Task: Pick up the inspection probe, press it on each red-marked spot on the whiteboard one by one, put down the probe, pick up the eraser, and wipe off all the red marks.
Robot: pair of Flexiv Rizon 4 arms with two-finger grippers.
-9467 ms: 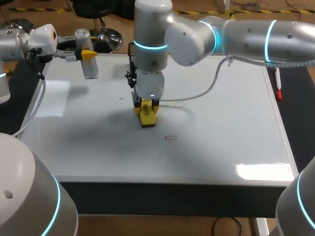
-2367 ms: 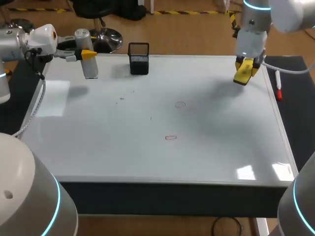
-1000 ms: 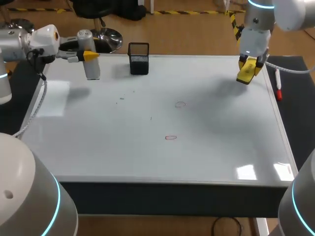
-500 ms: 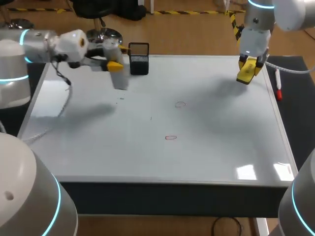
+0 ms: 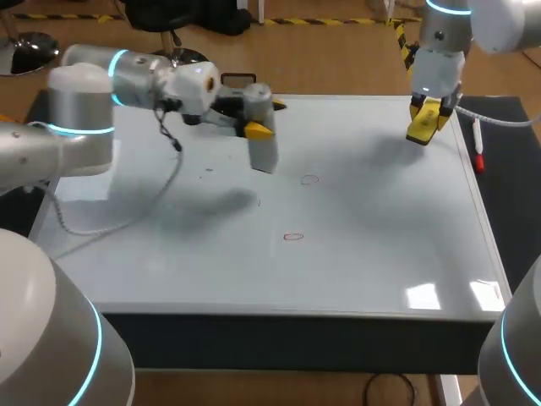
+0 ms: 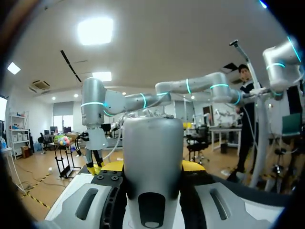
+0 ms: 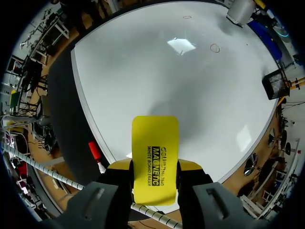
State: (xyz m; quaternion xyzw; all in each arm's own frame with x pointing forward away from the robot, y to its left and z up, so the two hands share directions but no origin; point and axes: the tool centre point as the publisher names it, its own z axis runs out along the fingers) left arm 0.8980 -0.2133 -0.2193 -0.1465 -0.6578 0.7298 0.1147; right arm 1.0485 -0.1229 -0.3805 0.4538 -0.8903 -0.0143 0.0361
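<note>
The whiteboard [image 5: 380,262] covers the table. Two small red marks are on it, one [image 5: 293,237] near the middle and a fainter one [image 5: 309,179] behind it. My left gripper [image 5: 267,118] is shut on the grey cylindrical probe [image 5: 263,135], which hangs upright above the board just left of the fainter mark. In the left wrist view the probe [image 6: 152,157] fills the space between the fingers. My right gripper [image 5: 423,125] hovers over the far right corner, shut on the yellow eraser [image 5: 420,128]. The right wrist view shows the eraser [image 7: 155,157] and both marks [image 7: 215,47] [image 7: 187,17].
A black mesh holder [image 5: 239,81] stands at the board's back edge, partly hidden behind my left arm; it also shows in the right wrist view as the holder [image 7: 276,83]. A red marker pen [image 5: 479,157] lies on the dark strip right of the board.
My left arm has swung right with the probe, from the board's far left corner to above the back middle. The right arm and eraser have moved from the board's middle to above the far right corner.
</note>
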